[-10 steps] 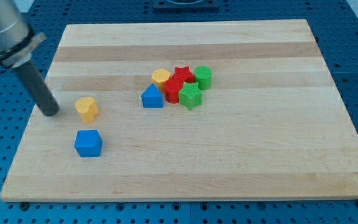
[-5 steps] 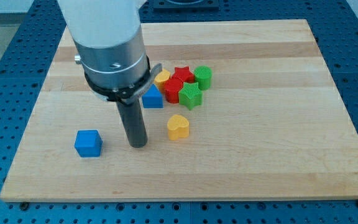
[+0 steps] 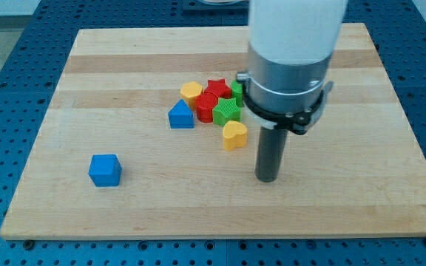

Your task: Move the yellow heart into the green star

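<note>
The yellow heart (image 3: 234, 135) lies on the wooden board (image 3: 124, 74), touching or almost touching the lower side of the green star (image 3: 227, 111). My tip (image 3: 267, 178) rests on the board to the lower right of the heart, a short gap apart from it. The arm's body hides part of the cluster's right side.
A cluster sits at the board's middle: a blue triangular block (image 3: 181, 115), a yellow block (image 3: 191, 91), a red star (image 3: 217, 88), a red block (image 3: 206, 106) and a green block (image 3: 237, 90) partly hidden by the arm. A blue cube (image 3: 104, 170) stands alone at lower left.
The yellow heart moved from the board's left to the right and up, ending against the green star. My tip swept from the far left to the heart's lower right.
</note>
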### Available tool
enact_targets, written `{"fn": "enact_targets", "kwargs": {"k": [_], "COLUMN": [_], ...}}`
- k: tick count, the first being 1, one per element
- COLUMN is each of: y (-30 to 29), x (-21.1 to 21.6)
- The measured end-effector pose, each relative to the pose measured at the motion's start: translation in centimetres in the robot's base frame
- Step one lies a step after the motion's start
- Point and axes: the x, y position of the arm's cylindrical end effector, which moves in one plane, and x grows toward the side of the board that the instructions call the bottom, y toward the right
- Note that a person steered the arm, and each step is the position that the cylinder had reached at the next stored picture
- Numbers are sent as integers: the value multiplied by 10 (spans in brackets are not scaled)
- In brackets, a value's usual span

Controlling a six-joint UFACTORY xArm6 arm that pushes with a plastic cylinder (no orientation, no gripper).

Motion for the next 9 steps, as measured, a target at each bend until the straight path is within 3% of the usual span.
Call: {"fn": "enact_targets", "kwargs": {"k": [3, 9], "y": [-45, -92], "x": [-47, -71]}}
